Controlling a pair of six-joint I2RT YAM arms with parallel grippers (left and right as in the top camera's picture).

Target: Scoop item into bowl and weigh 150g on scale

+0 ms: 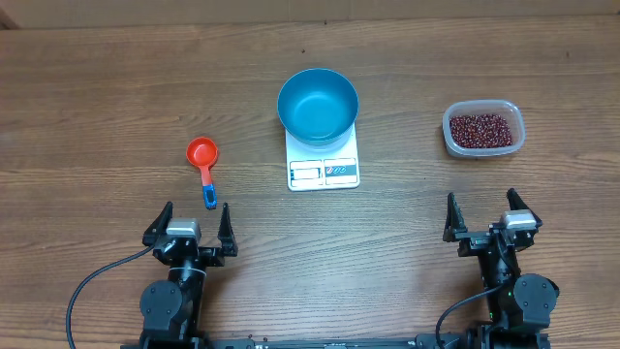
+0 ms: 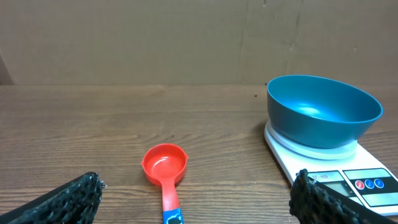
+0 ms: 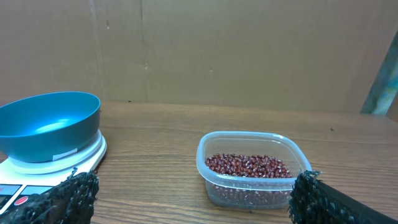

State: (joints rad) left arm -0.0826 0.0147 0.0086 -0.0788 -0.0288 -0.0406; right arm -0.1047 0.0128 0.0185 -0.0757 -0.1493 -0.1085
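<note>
Two arms sit at the near edge of a wooden table, with one bowl, one scale, one scoop and one tub laid out ahead of them. The left gripper has its two fingers spread wide with nothing between them. The right gripper is the same, jaws apart and empty.

At mid-table the single blue bowl stands upright on the white scale, covering its far part, and the bowl's inside shows bare blue. The scale's display and label panel run along its near edge. The left wrist view shows three small round marks there, but the display is too small to read.

The beans are a loose dark red heap, too many to count. All of them lie in one clear tub, well to the right of the scale and ahead of the right gripper.

One red scoop lies flat on the table left of the scale, apart from it. Its cup points away from the arms, and its blue-tipped handle reaches back to just beside the left gripper's inner finger.

Two black cables trail off the near edge, one by each arm.
</note>
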